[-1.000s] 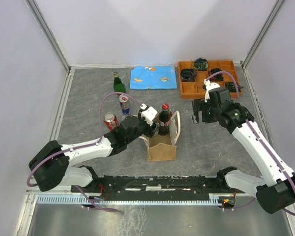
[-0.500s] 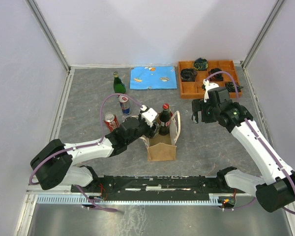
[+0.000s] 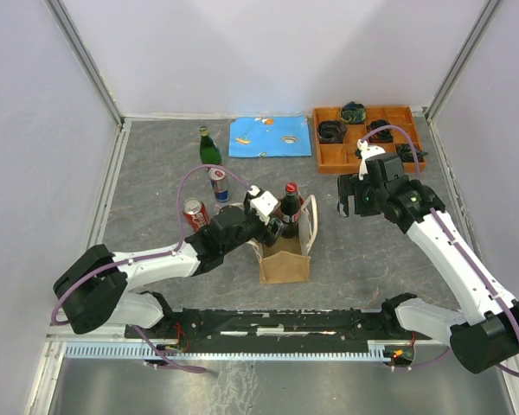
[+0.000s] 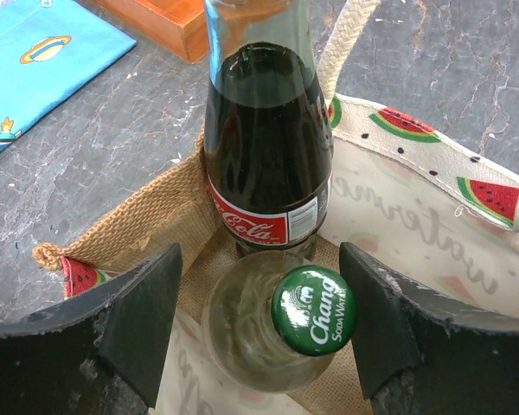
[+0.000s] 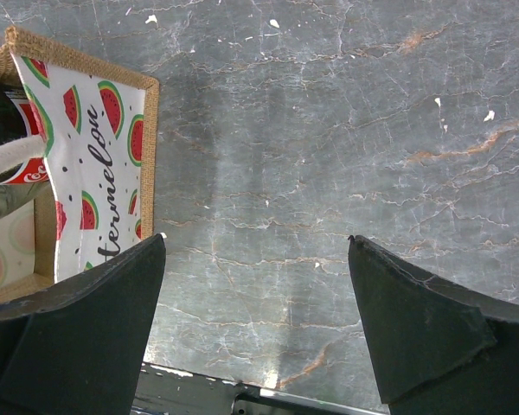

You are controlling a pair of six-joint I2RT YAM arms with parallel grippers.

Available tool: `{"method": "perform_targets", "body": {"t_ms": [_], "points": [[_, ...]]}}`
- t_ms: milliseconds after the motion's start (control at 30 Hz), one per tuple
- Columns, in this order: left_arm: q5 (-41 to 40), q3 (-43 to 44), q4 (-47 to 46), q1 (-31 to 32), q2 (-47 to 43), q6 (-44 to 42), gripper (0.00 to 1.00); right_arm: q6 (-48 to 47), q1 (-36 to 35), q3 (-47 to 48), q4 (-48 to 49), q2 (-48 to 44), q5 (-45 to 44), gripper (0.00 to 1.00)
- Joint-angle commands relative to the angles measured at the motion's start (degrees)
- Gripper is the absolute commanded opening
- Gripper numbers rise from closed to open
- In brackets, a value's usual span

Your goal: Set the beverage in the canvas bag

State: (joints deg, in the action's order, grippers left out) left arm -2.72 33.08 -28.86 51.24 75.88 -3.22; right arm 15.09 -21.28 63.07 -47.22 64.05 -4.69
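The tan canvas bag (image 3: 285, 266) stands open in the middle of the table; its watermelon-print lining shows in the left wrist view (image 4: 415, 216) and the right wrist view (image 5: 95, 164). A dark cola bottle (image 3: 289, 207) stands upright inside it, also seen in the left wrist view (image 4: 268, 147). A clear bottle with a green cap (image 4: 313, 309) stands in the bag beside the cola. My left gripper (image 4: 258, 259) is open, its jaws on either side of the clear bottle's neck over the bag's left rim (image 3: 268, 223). My right gripper (image 3: 353, 201) is open and empty above bare table right of the bag (image 5: 256, 240).
A green bottle (image 3: 209, 147), a blue-silver can (image 3: 218, 183) and a red can (image 3: 195, 212) stand left of the bag. A blue cloth (image 3: 271, 137) lies at the back. An orange compartment tray (image 3: 346, 157) sits at the back right.
My left gripper has shifted very slightly at the bag's mouth. The right arm has barely moved.
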Motion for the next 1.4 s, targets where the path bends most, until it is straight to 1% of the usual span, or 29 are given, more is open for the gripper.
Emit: {"method": "perform_targets", "body": {"t_ms": [0, 67, 100, 133, 300, 333, 400, 733, 767, 800, 867, 933, 1000, 1067, 1100, 1233, 1367], "points": [[-0.1, 1.1, -2.4, 0.1, -0.5, 0.1, 0.79, -0.3, -0.1, 0.4, 1.4, -0.5, 0.4, 0.94], [-0.5, 1.0, -2.4, 0.1, -0.5, -0.2, 0.77, -0.3, -0.1, 0.5, 1.4, -0.5, 0.4, 0.94], [-0.7, 1.0, -2.4, 0.1, -0.6, -0.3, 0.72, -0.3, -0.2, 0.5, 1.4, -0.6, 0.5, 0.94], [-0.9, 1.0, -2.5, 0.1, -0.7, -0.3, 0.64, -0.3, -0.1, 0.5, 1.5, -0.5, 0.5, 0.94], [-0.9, 1.0, -2.9, 0.1, -1.2, -0.5, 0.13, -0.4, -0.1, 0.5, 1.5, -0.4, 0.6, 0.94], [-0.9, 1.1, -2.9, 0.1, -1.3, -0.5, 0.05, -0.4, -0.1, 0.4, 1.5, -0.4, 0.5, 0.94], [-0.9, 1.1, -3.1, 0.1, -1.3, -0.5, 0.03, -0.4, -0.1, 0.4, 1.6, -0.4, 0.6, 0.94], [-6.1, 1.0, -4.8, 0.1, -0.5, -2.7, 0.03, -0.4, -0.1, 0.4, 1.7, -0.2, 0.6, 0.94], [-6.4, 1.1, -4.6, 0.2, -0.5, -2.9, 0.06, -0.4, -0.2, 0.4, 1.7, -0.2, 0.6, 0.94], [-6.5, 1.1, -4.4, 0.1, -0.5, -2.9, 0.14, -0.5, -0.1, 0.4, 1.7, -0.1, 0.6, 0.94], [-6.7, 1.3, -4.2, 0.1, -0.5, -2.9, 0.33, -0.5, -0.2, 0.5, 1.8, -0.1, 0.6, 0.94], [-7.1, 1.6, -3.8, 0.2, -0.8, -2.8, 0.5, -0.5, -0.1, 0.5, 1.7, 0.0, 0.6, 0.94], [-7.2, 2.2, -3.0, 0.1, -1.0, -2.7, 0.62, -0.4, -0.2, 0.5, 1.9, 0.1, 0.7, 0.94], [-7.3, 3.0, -2.3, 0.2, -1.4, -2.4, 0.72, -0.4, -0.2, 0.5, 2.0, 0.1, 0.9, 0.94], [-7.3, 3.5, -1.9, 0.1, -1.5, -2.2, 0.76, -0.4, -0.2, 0.5, 2.1, 0.2, 0.9, 0.94], [-7.5, 5.3, -0.3, 0.2, -2.5, -0.9, 0.84, -0.3, -0.1, 0.5, 2.2, 0.4, 1.2, 0.94], [-7.0, 7.5, 1.7, 0.1, -4.3, 0.8, 0.85, -0.2, -0.1, 0.5, 2.3, 0.5, 1.3, 0.94]]}}
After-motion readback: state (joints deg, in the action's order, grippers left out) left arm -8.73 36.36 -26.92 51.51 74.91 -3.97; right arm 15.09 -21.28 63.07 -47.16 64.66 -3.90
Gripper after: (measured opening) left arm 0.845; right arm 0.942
